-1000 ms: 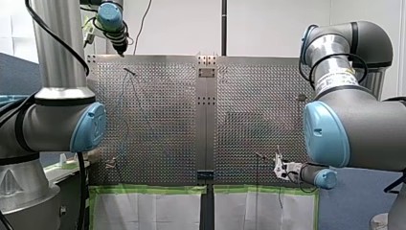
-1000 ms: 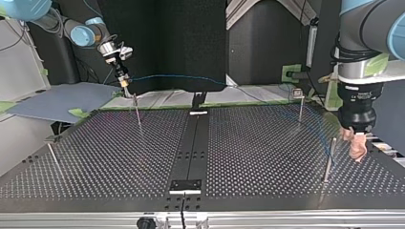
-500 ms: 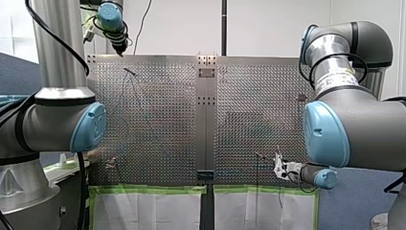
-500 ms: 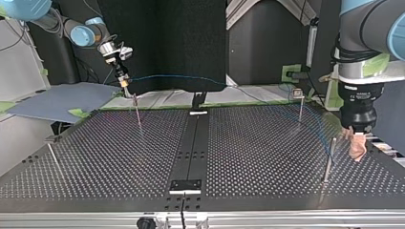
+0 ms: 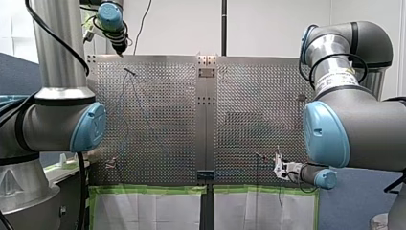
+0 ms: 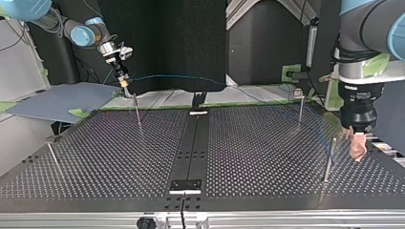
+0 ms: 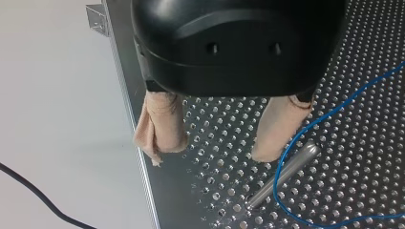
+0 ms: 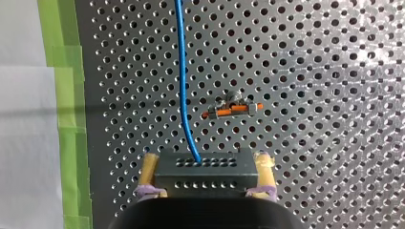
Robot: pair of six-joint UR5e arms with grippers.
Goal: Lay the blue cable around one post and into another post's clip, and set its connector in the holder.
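My right fingers [image 8: 149, 168], yellow-padded, pinch the boxy, perforated black connector [image 8: 203, 174]. The thin blue cable [image 8: 181, 71] runs ahead of them and out of view. My left fingers [image 7: 162, 126], in wrinkled beige pads, gape empty beside a smooth round post [image 7: 282, 174].

— What's around the work on your screen?

— I've got the perforated table [image 5: 158, 120], with a dark strip [image 6: 193, 143] down its middle in the top view. Green tape [image 5: 148, 189] lines its near edge in the front view, and white sheets [image 5: 148, 211] lie right against the tape.

— And beyond it?

— A blue-grey board [image 6: 57, 101] at the top view's left, and a black panel [image 6: 162, 43] behind the table.
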